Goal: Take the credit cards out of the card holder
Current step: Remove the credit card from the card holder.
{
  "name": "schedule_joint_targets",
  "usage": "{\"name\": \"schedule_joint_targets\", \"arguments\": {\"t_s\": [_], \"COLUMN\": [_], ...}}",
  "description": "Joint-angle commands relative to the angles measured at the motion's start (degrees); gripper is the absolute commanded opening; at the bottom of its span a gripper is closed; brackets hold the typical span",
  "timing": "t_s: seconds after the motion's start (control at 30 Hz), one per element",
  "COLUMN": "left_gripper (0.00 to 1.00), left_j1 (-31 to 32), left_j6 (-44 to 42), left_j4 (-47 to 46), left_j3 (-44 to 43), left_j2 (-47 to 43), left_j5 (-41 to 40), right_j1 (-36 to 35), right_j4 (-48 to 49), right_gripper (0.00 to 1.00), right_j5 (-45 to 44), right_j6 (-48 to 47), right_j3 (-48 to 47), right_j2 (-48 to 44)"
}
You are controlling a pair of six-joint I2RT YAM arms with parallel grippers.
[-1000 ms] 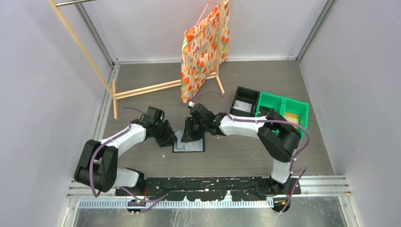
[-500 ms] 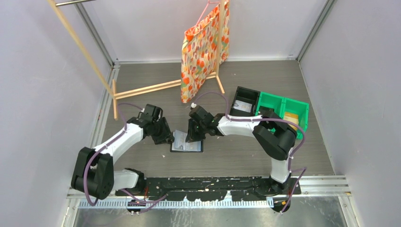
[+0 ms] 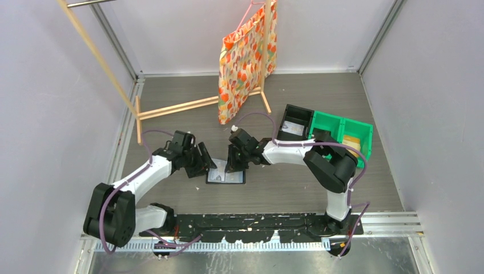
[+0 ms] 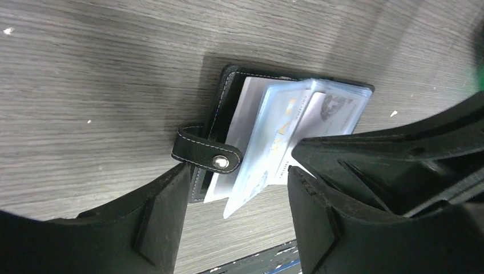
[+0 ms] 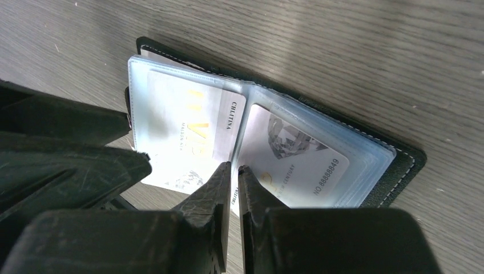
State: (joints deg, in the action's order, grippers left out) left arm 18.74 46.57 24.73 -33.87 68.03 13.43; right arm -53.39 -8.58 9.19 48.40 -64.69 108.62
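Observation:
The card holder [image 3: 226, 177] lies open on the table between both grippers, black outside [image 5: 399, 165], with its clasp tab [image 4: 208, 153] pointing left. Clear sleeves fan up from it. A whitish credit card with gold letters [image 5: 182, 125] and a second one with a number [image 5: 291, 160] sit in the sleeves; they also show in the left wrist view [image 4: 274, 131]. My right gripper [image 5: 234, 169] [image 3: 233, 166] is shut at the fold between the sleeves, with a card edge showing in its thin gap. My left gripper [image 4: 238, 188] [image 3: 206, 161] is open and empty, just left of the holder.
A black open-topped bin [image 3: 297, 121] and green bins [image 3: 342, 131] stand at the right. A patterned bag [image 3: 245, 57] hangs on a wooden rack [image 3: 171, 107] at the back. The left finger [image 5: 63, 148] is close beside my right gripper.
The card holder has slid slightly left with the right gripper on it. The left gripper has shifted a little and stands open beside the holder's left edge.

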Motion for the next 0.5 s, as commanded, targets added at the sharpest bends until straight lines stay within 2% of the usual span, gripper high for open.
{"name": "schedule_joint_targets", "arguments": {"t_s": [0.0,0.3,0.37,0.47], "left_gripper": [0.65,0.64,0.59,0.43], "left_j1": [-0.1,-0.1,-0.1,-0.1], "left_j6": [0.2,4.2,5.5,7.4], "left_j4": [-4.7,-14.0,-16.3,-18.6], "left_j3": [0.3,4.4,5.8,7.4], "left_j2": [3.1,5.1,5.0,3.9], "left_j5": [2.5,8.3,9.2,9.1], "right_j1": [0.5,1.5,1.7,1.8], "right_j4": [-3.7,-4.7,-4.5,-4.5], "right_gripper": [0.16,0.16,0.16,0.16], "right_j5": [-1.7,-2.2,-2.1,-2.0], "right_j6": [-2.1,-3.8,-3.7,-3.7], "right_j3": [3.0,4.4,4.6,4.8], "right_j2": [-1.5,-2.9,-3.1,-3.1]}}
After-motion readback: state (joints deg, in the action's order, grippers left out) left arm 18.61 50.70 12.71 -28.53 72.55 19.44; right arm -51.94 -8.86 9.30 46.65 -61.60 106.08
